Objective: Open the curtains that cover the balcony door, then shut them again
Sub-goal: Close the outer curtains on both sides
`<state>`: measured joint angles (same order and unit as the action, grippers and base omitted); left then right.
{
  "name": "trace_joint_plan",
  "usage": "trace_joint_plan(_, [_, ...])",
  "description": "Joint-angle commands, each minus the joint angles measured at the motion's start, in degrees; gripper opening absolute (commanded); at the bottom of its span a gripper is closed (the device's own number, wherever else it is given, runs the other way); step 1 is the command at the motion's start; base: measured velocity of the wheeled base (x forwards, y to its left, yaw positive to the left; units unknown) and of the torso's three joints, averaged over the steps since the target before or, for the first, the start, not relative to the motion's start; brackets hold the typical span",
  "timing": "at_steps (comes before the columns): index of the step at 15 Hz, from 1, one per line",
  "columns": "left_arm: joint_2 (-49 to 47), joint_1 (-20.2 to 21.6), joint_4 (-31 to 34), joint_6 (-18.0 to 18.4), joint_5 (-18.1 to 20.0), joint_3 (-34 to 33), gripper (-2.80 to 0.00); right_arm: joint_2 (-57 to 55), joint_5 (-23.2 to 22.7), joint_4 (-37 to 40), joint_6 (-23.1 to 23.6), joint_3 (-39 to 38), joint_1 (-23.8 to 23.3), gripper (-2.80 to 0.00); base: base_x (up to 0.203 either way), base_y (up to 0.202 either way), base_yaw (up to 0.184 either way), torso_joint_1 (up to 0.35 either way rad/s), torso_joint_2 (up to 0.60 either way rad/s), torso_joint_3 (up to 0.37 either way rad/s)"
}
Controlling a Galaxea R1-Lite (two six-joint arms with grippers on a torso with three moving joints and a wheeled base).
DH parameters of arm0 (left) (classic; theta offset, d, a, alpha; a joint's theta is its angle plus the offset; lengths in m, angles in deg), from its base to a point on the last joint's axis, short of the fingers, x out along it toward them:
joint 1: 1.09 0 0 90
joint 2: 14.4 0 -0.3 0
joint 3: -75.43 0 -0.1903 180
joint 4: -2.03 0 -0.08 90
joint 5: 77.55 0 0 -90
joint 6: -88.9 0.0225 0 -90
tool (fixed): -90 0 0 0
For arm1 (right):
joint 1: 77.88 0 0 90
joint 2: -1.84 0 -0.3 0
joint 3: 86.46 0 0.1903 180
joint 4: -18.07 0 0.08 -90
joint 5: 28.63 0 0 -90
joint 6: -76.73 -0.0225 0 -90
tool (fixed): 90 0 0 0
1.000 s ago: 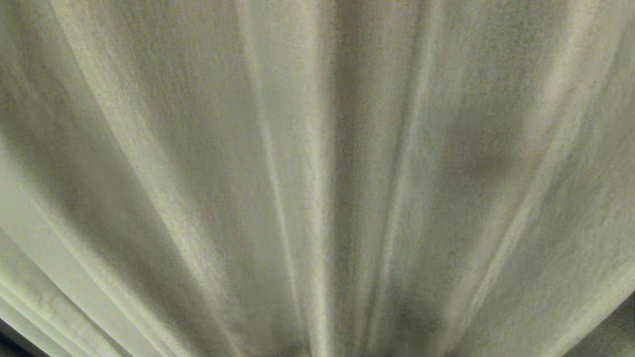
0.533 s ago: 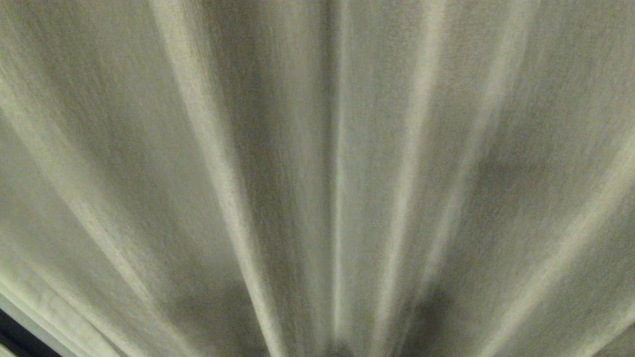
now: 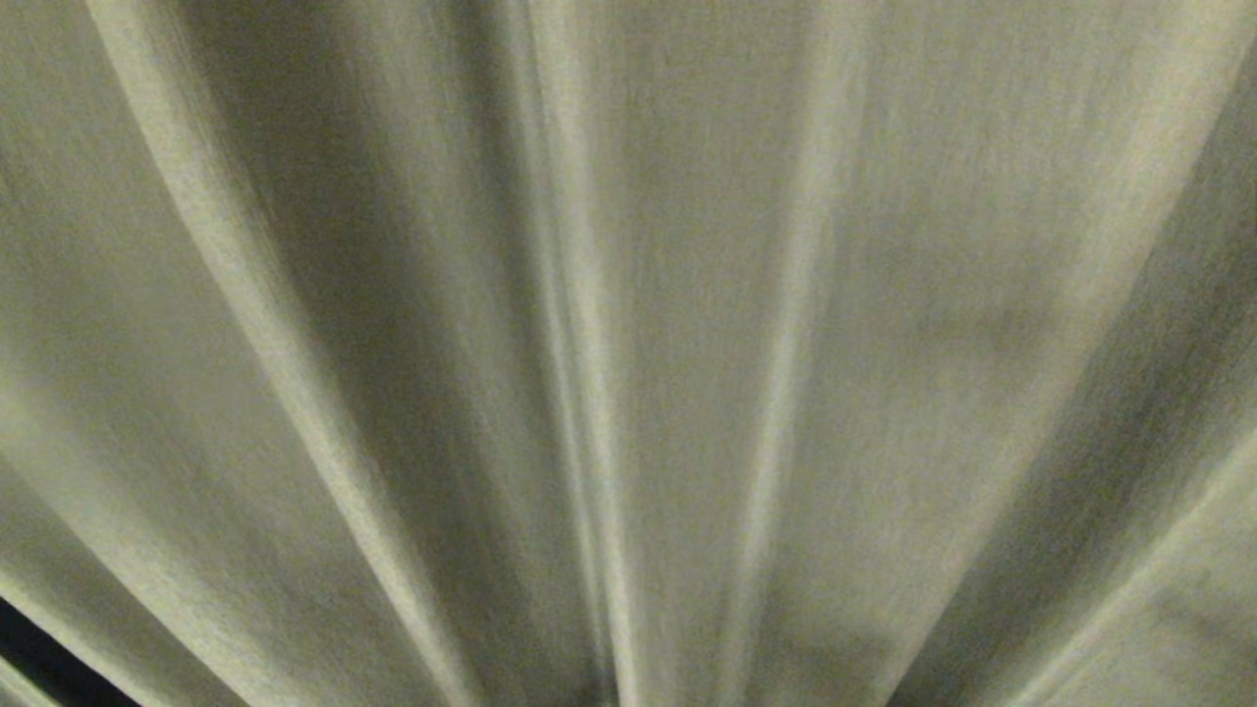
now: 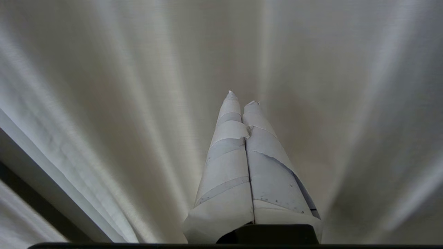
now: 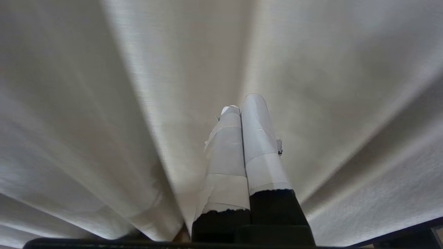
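Note:
The cream curtains (image 3: 687,295) fill the whole head view as close, soft vertical folds. The balcony door is hidden behind them. Neither arm shows in the head view. In the left wrist view my left gripper (image 4: 241,98) is shut, its white-taped fingers pressed together with nothing between them, pointing at the curtains (image 4: 104,86) just ahead. The right wrist view shows my right gripper (image 5: 242,103) also shut and empty. Its taped tips are close to a fold of the curtains (image 5: 328,69); I cannot tell whether they touch it.
A dark strip (image 3: 44,658) shows past the curtain's hem at the lower left corner of the head view. A similar dark band (image 4: 31,204) runs along a curtain edge in the left wrist view. Fabric lies close on all sides.
The folds have slid sideways across the whole head view and look smeared, so the camera has moved along the curtain. No gripper has entered that view.

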<state>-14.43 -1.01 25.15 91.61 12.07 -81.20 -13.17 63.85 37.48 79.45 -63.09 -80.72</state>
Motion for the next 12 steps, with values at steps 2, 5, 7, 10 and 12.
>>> trace_joint_plan(2, [0.02, 0.01, -0.02, 0.02, -0.02, 0.0, -2.8, 4.44, -0.09, 0.63, -0.61, 0.0, 1.7, -2.8, 0.0, 0.0, 0.0, 0.0, 0.0, 0.0])
trace_joint_plan(5, [0.02, 0.01, -0.02, 0.02, 0.03, 0.0, -2.8, 11.59, -0.1, 0.62, -0.92, 0.0, 2.5, -2.8, 0.0, 0.0, 0.0, 0.0, 0.0, 0.0])
trace_joint_plan(7, [0.02, 0.01, -0.02, 0.02, -0.06, 0.0, -2.8, 15.01, -0.19, 0.62, -0.96, 0.0, 2.66, -2.8, 0.0, 0.0, 0.0, 0.0, 0.0, 0.0])
trace_joint_plan(10, [0.02, 0.01, -0.02, 0.02, -0.01, 0.0, -2.8, 15.01, -0.19, 0.62, -0.96, 0.0, 2.66, -2.8, 0.0, 0.0, 0.0, 0.0, 0.0, 0.0])
trace_joint_plan(12, [0.02, 0.01, -0.02, 0.02, 0.03, 0.0, -2.8, 15.01, -0.19, 0.62, -0.96, 0.0, 2.66, -2.8, 0.0, 0.0, 0.0, 0.0, 0.0, 0.0])
